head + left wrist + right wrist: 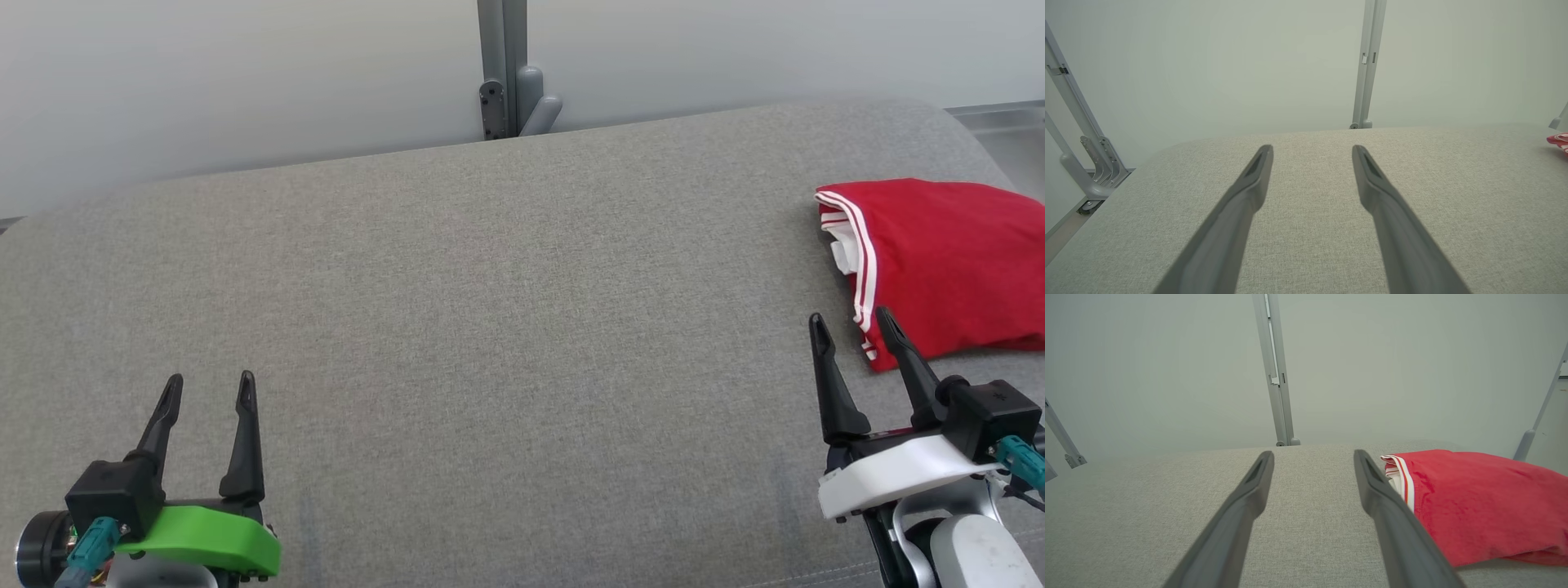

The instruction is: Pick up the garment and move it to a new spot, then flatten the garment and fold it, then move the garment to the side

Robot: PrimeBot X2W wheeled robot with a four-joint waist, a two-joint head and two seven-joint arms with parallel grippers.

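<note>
Both spread and empty: left end effector, right end effector, low over the worktop. Folded red garment lies just ahead-right of the right one. It looks set aside, so arms stand clear.

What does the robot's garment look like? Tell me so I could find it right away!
Look at the big grey pad and go to its right end. There, just past the right gripper, lies the garment. It is a folded bundle, the one bright red thing on the grey, with white stripes along its edge.
</note>
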